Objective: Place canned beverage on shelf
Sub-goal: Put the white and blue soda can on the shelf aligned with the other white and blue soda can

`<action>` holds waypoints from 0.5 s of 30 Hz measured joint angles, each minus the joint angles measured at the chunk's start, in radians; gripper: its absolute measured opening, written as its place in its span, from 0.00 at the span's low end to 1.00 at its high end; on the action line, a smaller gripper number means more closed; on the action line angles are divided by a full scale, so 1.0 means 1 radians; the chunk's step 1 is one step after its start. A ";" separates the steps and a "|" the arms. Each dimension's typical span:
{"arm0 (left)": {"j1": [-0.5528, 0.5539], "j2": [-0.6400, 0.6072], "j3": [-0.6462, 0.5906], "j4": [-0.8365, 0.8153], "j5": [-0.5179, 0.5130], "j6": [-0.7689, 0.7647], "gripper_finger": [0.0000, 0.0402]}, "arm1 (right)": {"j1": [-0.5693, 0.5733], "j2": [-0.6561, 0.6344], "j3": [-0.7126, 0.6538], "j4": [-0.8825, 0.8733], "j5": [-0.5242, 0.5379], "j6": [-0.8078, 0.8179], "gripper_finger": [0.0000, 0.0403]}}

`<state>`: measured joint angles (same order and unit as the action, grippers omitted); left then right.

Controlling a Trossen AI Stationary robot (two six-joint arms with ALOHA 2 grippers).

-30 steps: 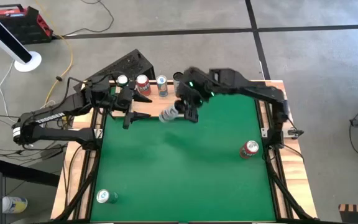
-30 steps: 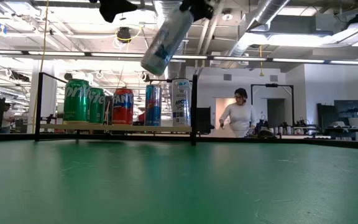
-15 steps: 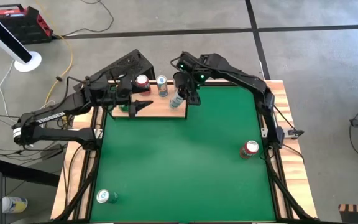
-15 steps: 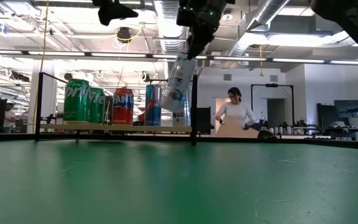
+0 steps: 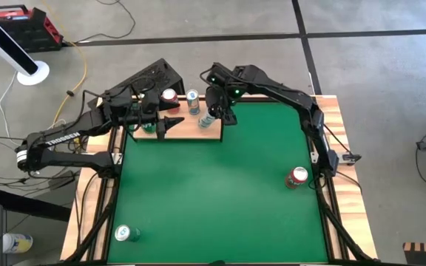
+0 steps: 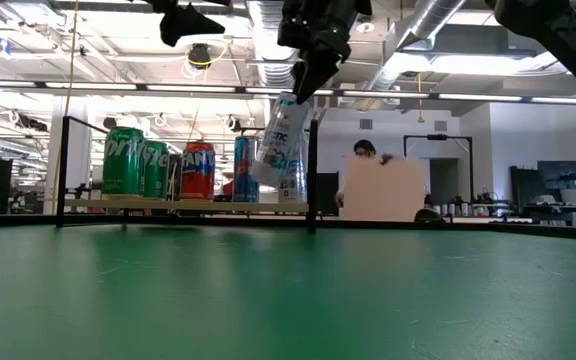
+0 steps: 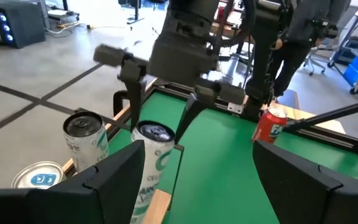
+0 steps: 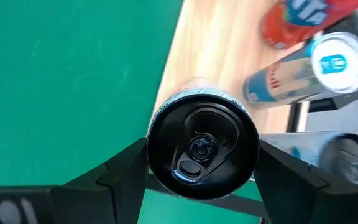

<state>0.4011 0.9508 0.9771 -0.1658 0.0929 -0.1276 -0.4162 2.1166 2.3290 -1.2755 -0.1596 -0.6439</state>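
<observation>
The shelf [image 5: 191,131] is a pale wood panel at the mat's far left, and several cans stand in a row along its far side [image 6: 197,170]. My right gripper [image 5: 217,111] is over the shelf's right end, shut on a slim white and blue can [image 6: 280,140]. That can also shows in the left wrist view [image 7: 154,155]. My left gripper [image 5: 167,125] hovers open over the shelf's left part with nothing between its fingers. My right gripper pinches the can near its top end [image 8: 160,134], one finger [image 8: 120,171] on each side of the wall just below the rim. The fingers slant down from above. The can hangs tilted below them, its bottom [image 6: 265,178] clear of the shelf board.
A red can [image 5: 296,177] stands on the green mat near the right edge, and a green can [image 5: 126,233] stands at the near left. A dark frame post [image 6: 313,180] rises at the shelf's right end. A person [image 6: 378,185] is in the room behind the table.
My right gripper has moved toward the table's far edge and down, carrying the can from over the mat to over the shelf's right end. The can has tipped from steeply slanted toward upright. My left gripper has turned and moved a little toward the table's far edge over the shelf.
</observation>
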 joint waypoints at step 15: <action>0.000 0.000 0.000 -0.001 0.023 0.005 0.71 | 0.027 0.035 0.000 0.005 0.021 -0.039 0.69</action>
<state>0.4007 0.9508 0.9771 -0.1669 0.1162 -0.1224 -0.3888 2.1514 2.3287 -1.2701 -0.1383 -0.6829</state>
